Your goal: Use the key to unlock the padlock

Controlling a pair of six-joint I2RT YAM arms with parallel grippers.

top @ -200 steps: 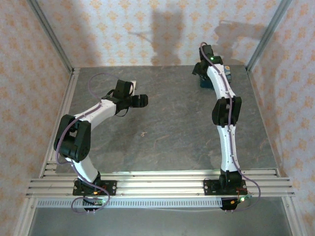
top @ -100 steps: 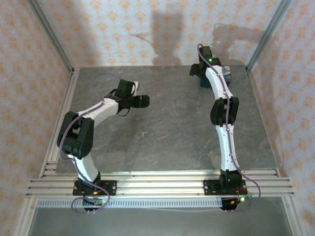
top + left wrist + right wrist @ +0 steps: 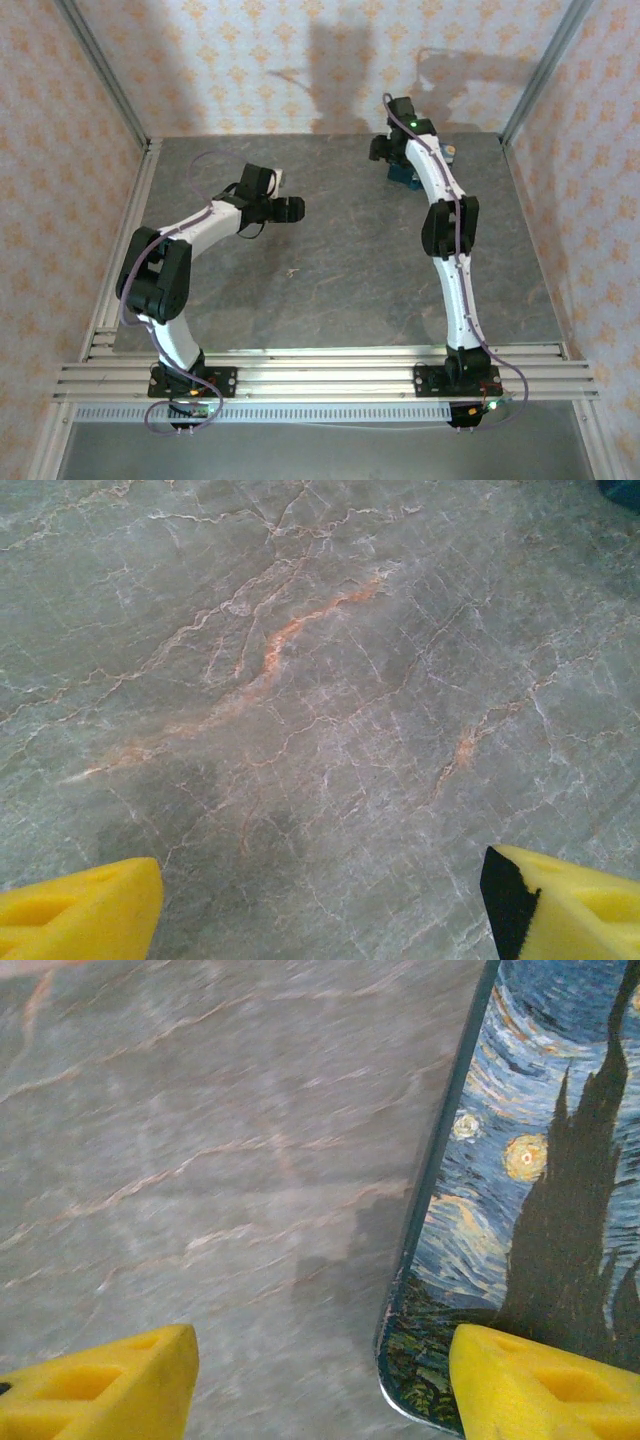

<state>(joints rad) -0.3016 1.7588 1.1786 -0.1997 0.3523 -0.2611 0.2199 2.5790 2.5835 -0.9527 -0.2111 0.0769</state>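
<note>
The left tool (image 3: 291, 208) hangs over the left middle of the table (image 3: 350, 300), pointing right. In its wrist view the left tool (image 3: 320, 905) is spread wide, one yellow fingertip (image 3: 80, 905) in each lower corner, with nothing between them but grey marbled stone veined in orange.

The right tool (image 3: 384, 150) reaches to the far right part of the table, near the back wall (image 3: 300, 70). In its own view the right tool (image 3: 320, 1385) is also spread wide and holds nothing. Its left fingertip (image 3: 100, 1385) sits over bare table. Its other fingertip is over the near corner of a blue box (image 3: 540, 1160) painted with a swirling starry night. From above we see that box (image 3: 403, 180) as a blue patch partly hidden under the right arm.

A tiny speck (image 3: 292, 272) lies on open table near the middle. It is nearer the left tool than the right and well apart from both. It is too small for us to tell whether it is the padlock or the key.
</note>
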